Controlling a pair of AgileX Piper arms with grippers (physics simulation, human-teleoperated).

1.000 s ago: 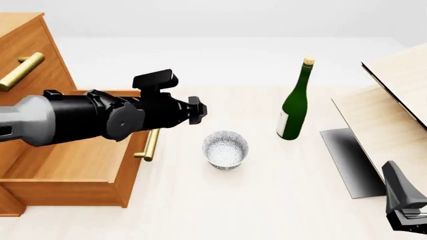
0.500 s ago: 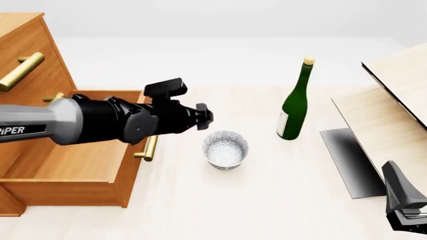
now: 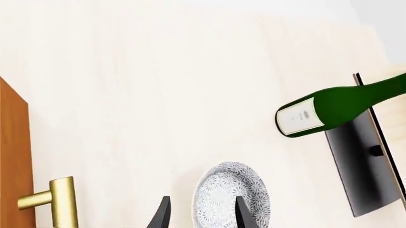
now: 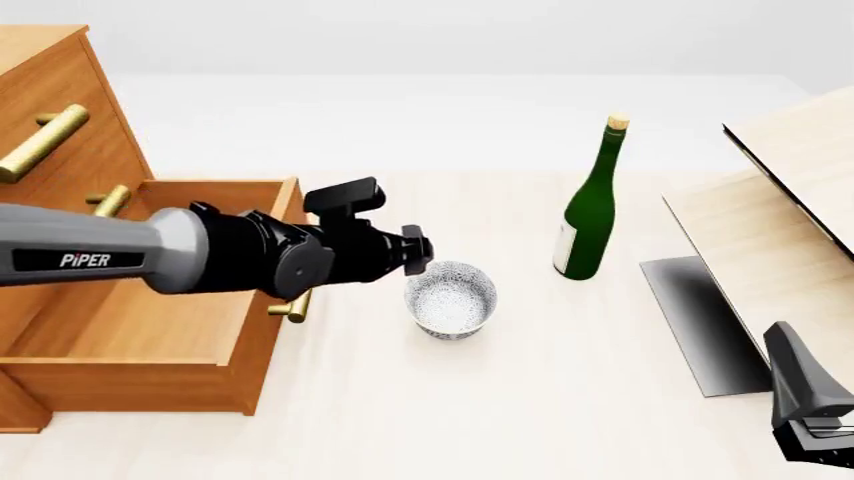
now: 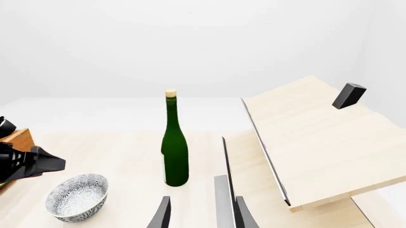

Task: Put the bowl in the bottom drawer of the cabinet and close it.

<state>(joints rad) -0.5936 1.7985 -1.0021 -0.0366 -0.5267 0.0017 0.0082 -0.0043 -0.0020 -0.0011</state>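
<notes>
So far only the opening part looks done: the bottom drawer [image 4: 147, 300] of the cabinet [image 4: 54, 110] stands pulled out behind and beside my left claw [image 4: 416, 252], its box open and holding nothing that I can see, its brass handle [image 4: 302, 292] just under my wrist. The bowl [image 4: 451, 298] is not yet in hand; it sits upright on the counter [image 4: 534, 400] just ahead of my left claw and a little below it. In my left wrist view the two fingertips [image 3: 244, 216] stand parted, one over the bowl's rim and one just outside it, gripping nothing. My right claw [image 5: 201, 213] is parked low and well off to the far side, its fingers apart too and empty, with the green bottle [image 4: 591, 205] between it and the bowl and the pale wood panel [image 4: 787, 200] beside it. What remains, as I judge it, is nearly everything: closing on the rim, lifting, carrying the bowl back over the drawer, setting it in, then pushing the front shut.
</notes>
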